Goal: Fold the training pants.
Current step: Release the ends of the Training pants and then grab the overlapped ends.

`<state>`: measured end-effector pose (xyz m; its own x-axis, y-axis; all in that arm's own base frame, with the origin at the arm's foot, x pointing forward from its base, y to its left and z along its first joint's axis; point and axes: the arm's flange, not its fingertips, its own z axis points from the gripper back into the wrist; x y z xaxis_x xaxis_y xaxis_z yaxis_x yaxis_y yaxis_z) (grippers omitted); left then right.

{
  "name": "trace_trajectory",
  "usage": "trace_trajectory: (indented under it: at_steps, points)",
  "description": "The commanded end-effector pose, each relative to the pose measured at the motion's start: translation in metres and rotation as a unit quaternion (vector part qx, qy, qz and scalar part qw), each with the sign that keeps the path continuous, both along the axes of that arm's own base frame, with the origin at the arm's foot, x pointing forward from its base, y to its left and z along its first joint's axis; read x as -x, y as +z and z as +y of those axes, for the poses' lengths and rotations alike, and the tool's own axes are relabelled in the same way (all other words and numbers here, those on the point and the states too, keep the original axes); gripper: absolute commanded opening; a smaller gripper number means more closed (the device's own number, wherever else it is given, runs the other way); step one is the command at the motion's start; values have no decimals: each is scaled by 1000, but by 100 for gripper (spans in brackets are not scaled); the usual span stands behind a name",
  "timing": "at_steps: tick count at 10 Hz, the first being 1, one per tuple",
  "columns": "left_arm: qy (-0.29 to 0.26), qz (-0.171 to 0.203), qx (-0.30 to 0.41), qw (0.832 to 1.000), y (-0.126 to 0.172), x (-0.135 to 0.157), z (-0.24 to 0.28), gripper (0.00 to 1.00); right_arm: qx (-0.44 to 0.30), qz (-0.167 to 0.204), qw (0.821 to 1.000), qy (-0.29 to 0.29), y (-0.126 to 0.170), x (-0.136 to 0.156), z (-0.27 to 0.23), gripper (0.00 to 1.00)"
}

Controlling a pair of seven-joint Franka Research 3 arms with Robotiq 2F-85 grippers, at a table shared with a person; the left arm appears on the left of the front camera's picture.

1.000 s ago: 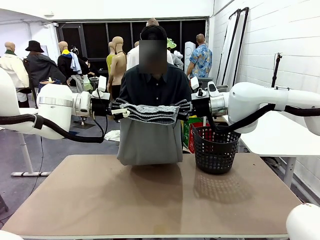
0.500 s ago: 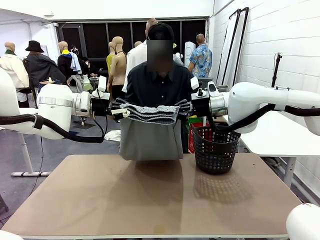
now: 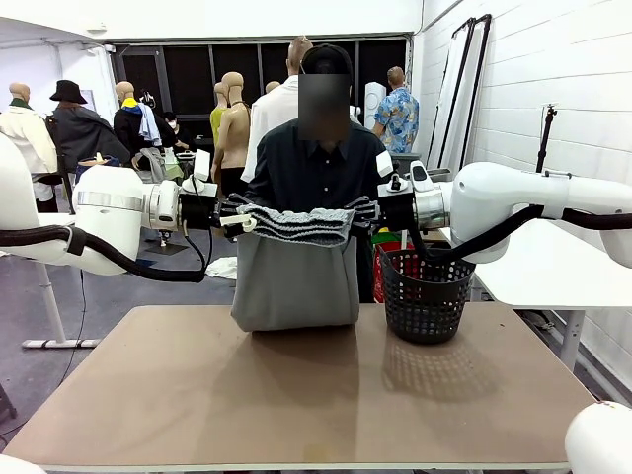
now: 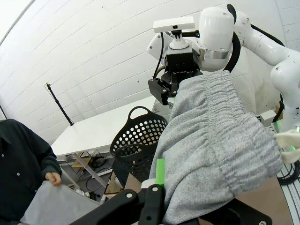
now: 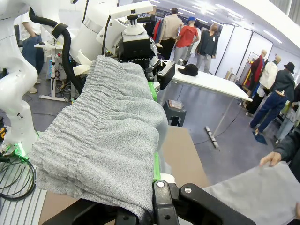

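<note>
We see training pants (image 3: 294, 281) of soft, matt grey jersey with a gathered waistband, a matt black mesh basket (image 3: 427, 296), and a smooth matt brown table (image 3: 296, 395).

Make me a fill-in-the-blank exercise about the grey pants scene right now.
The left gripper and the right gripper hold the training pants up by the ____.
The black mesh basket stands on the table nearer the ____ arm.
The person stands at the table's ____ side.
Missing: waistband; right; far.

White brick wall (image 3: 553, 69), dark windows (image 3: 188, 79), grey floor (image 3: 30, 306).
</note>
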<state>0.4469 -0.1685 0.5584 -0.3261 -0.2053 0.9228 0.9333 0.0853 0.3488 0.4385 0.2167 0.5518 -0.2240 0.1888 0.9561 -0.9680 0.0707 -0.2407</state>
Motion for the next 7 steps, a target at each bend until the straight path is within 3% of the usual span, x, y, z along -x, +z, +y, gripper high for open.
trace_trajectory:
  at_steps: [1, 7]
  points:
    - [1, -10, 14, 1000, 0, 4, -1, 0, 1, 1, 1000, 1, 4, 3, 4, 0]
    - [1, -10, 14, 1000, 0, 4, -1, 0, 1, 1, 1000, 1, 4, 3, 4, 0]
